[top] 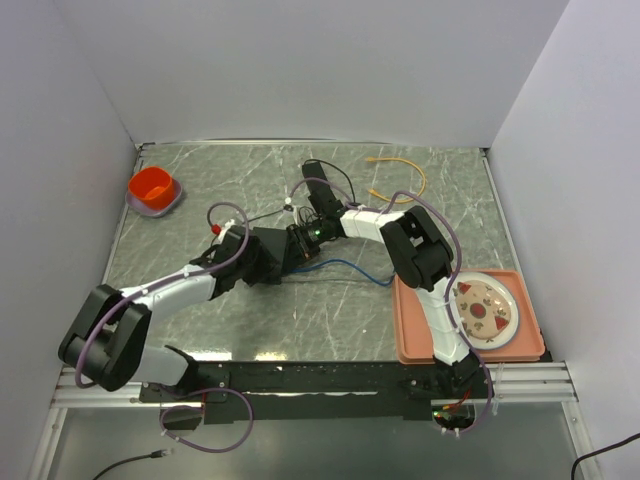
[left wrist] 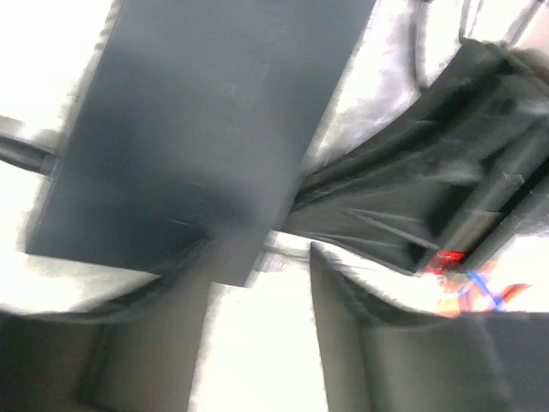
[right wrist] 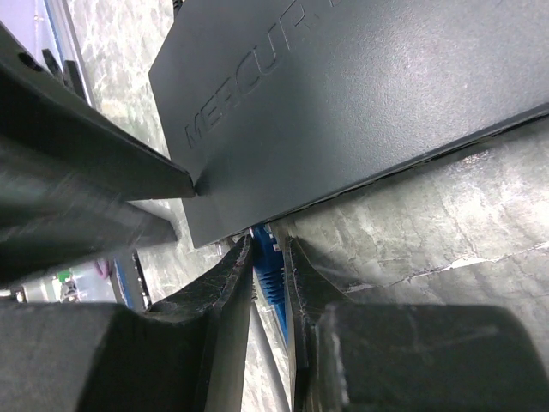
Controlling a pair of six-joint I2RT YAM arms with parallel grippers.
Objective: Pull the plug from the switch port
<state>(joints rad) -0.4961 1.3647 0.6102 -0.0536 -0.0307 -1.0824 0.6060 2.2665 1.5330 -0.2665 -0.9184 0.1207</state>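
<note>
The flat matte-black switch box (right wrist: 343,94), marked "MERCUR", lies mid-table (top: 283,243). A blue plug (right wrist: 271,273) sits at a port in its long side edge, and its blue cable (top: 345,268) trails right. My right gripper (right wrist: 270,251) is shut on the plug, right against the box edge; it also shows in the top view (top: 306,238). My left gripper (top: 262,258) is at the box's left end. In the blurred left wrist view its fingers (left wrist: 403,343) stand wide apart with bright table between them, and a corner of the box (left wrist: 197,129) reaches down by the left finger.
An orange bowl (top: 153,190) stands at the back left. A yellow cable (top: 400,172) and a small black adapter with a thin lead (top: 318,172) lie at the back. A pink tray (top: 415,340) holding a plate is at the front right.
</note>
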